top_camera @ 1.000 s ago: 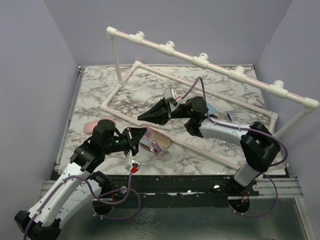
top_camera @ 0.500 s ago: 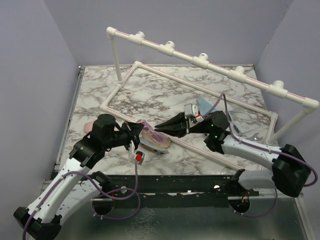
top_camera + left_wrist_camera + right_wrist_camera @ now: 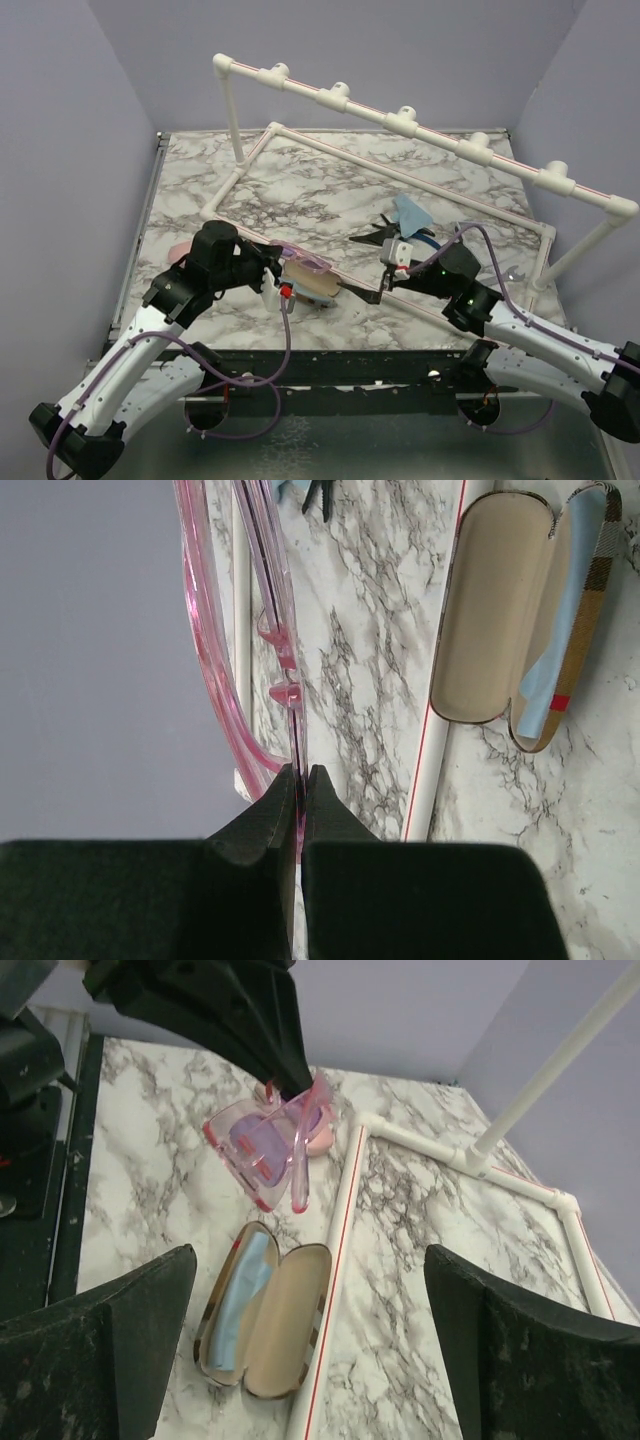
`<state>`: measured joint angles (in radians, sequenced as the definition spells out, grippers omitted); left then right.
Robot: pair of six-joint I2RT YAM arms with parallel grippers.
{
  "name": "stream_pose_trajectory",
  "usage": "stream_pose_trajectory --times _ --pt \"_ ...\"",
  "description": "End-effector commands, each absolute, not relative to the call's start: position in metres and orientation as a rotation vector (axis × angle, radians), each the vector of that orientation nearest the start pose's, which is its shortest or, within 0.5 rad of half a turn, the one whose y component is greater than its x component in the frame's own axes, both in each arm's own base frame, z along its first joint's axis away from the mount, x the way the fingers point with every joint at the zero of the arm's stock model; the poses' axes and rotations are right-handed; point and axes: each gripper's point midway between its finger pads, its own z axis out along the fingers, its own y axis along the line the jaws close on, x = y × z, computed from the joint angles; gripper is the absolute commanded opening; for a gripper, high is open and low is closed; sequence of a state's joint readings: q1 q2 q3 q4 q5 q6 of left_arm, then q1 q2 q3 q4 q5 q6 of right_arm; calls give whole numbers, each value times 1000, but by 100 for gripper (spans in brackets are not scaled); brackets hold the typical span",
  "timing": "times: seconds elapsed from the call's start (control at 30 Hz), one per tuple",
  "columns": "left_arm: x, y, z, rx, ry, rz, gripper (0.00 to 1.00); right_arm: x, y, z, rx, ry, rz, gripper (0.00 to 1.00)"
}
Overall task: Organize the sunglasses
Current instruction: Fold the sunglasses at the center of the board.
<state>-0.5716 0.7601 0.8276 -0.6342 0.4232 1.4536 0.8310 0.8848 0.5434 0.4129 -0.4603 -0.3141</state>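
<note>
The left gripper (image 3: 300,780) is clamped shut on the rim of a slim pair of pink sunglasses (image 3: 262,1147), which have a thin see-through plastic frame and pale lenses. The pink sunglasses stick straight out ahead of the closed jaws, held in the air above the grey-veined white marble table (image 3: 300,190). One folded temple arm curves off to the left of the jaws in the wrist view.

To the right of these jaws and lower down, an oblong brown plaid glasses case (image 3: 490,610) lies open on the table. It has a tan lining and a pale blue cloth (image 3: 545,670) in its lid. The case sits just beside a white plastic pipe with a red stripe (image 3: 430,780), which is part of a frame lying flat on the table.

The right gripper (image 3: 310,1255) has its jaws spread wide and holds nothing. From its wrist camera, the open case lies on the table ahead of the gap between the two fingers. The pink sunglasses hang beyond the case, pinched by the other arm.

Off to the side of the right gripper lie black-handled pliers (image 3: 372,237) and a light blue piece (image 3: 410,213). A pink oblong case (image 3: 177,254) lies behind the left arm. A raised white pipe rail (image 3: 400,120) spans the far side.
</note>
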Motion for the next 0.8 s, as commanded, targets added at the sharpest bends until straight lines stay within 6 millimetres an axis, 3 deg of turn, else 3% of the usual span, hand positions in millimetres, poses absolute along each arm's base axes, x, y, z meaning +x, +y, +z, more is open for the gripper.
stream_pose_trajectory --times 0.0,0.23,0.37,0.53,0.77 --pt "217 -176 229 1876 971 63 0 189 298 256 -1176 1042 639 100" --pt "218 -179 226 1910 1033 32 0 193 328 256 -1221 992 693 95" --pt "219 -181 225 1915 1051 26 0 197 345 243 -1260 1033 737 82" --pt "219 -180 220 1936 1049 38 0 197 355 246 -1245 1020 773 64" --pt "219 -182 218 1950 1048 41 0 201 365 242 -1263 1043 763 61"
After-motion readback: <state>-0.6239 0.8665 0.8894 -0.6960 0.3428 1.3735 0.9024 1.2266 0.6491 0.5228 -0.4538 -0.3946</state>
